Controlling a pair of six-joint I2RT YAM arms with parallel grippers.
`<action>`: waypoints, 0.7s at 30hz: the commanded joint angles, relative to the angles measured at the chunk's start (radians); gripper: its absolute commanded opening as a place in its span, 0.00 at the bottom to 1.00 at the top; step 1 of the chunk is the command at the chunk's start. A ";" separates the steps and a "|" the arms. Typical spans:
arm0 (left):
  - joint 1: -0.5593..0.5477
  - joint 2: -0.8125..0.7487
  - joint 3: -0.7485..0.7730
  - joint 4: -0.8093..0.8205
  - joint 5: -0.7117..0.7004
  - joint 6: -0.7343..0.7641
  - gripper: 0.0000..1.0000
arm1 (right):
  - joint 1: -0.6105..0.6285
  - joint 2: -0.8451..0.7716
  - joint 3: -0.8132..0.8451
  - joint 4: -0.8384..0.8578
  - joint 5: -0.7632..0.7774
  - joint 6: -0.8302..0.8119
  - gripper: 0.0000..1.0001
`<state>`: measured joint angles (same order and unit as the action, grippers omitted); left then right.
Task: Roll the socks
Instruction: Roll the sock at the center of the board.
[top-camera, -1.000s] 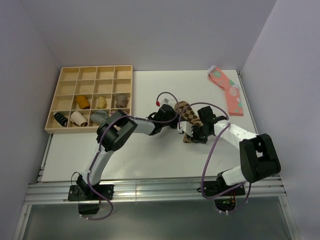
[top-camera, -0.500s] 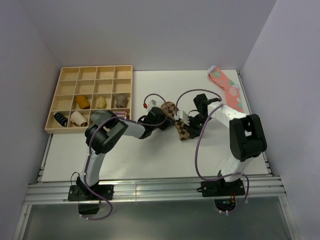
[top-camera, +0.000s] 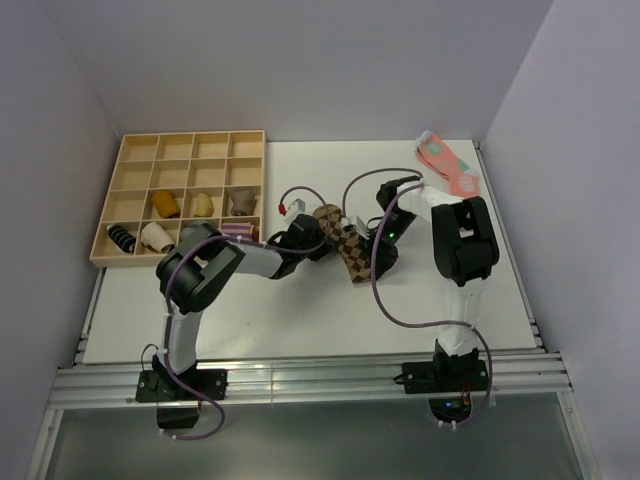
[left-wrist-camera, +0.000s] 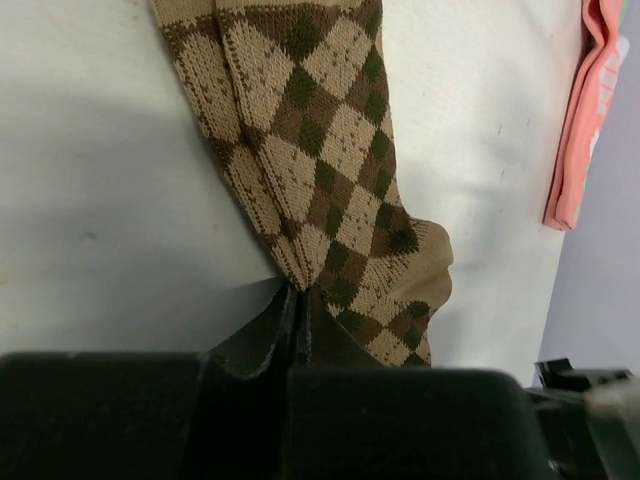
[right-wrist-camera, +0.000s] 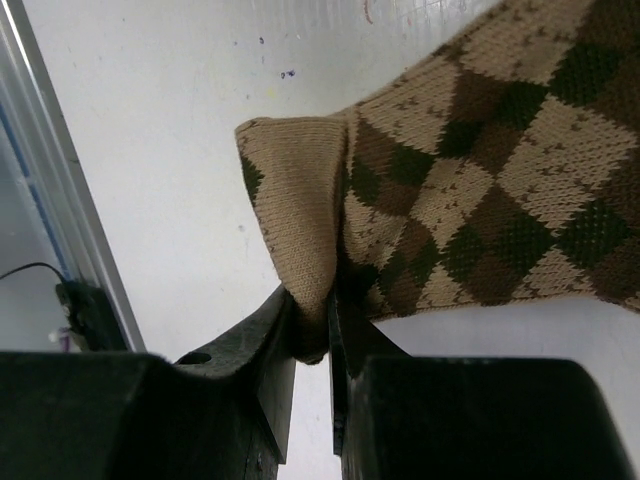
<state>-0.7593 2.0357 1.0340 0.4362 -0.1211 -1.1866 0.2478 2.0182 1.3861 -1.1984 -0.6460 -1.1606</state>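
Sliding leftward since a second ago, the socks (top-camera: 345, 243) (left-wrist-camera: 320, 170) (right-wrist-camera: 470, 190) now hang between the two pincers nearer the wooden tray (top-camera: 130, 150), where before they sat further right under the right arm's wrist; that arm has swung its elbow in from the right and now stands folded upright over its base, and the left arm's elbow has drawn left as well; the pair is pulled out long, its axis running on a slant in the top view from the left pincer (top-camera: 314, 227) (left-wrist-camera: 300, 300) at the far-left end to the right pincer (top-camera: 374, 262) (right-wrist-camera: 312, 320) at the near-right end; the left pincer is pressed together on a bunched edge of the knit, the cloth fanning away from its tips in two overlapping layers; the right pincer pinches a folded plain tan end, with the checked part spreading off to its right; the fabric is a soft ribbed knit, tan with dark brown and olive argyle diamonds and fine stitched dots; under both pincers lies the smooth white table (top-camera: 280, 310); beyond the right pincer, flat pink socks (top-camera: 450, 165) (left-wrist-camera: 585, 120) lie at the far right corner; left of the left pincer the gridded tray holds small rolled bundles.
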 joint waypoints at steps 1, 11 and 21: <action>0.026 -0.035 -0.051 -0.064 -0.098 0.062 0.00 | -0.010 0.049 0.054 -0.193 -0.020 0.047 0.04; 0.015 -0.057 -0.114 0.013 -0.126 0.148 0.00 | -0.005 0.114 0.131 -0.121 -0.006 0.269 0.03; -0.020 -0.106 -0.183 0.127 -0.164 0.274 0.11 | 0.001 0.177 0.149 -0.147 0.061 0.349 0.01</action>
<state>-0.7803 1.9621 0.8841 0.5655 -0.1997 -1.0039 0.2481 2.1677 1.5242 -1.2697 -0.6609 -0.8597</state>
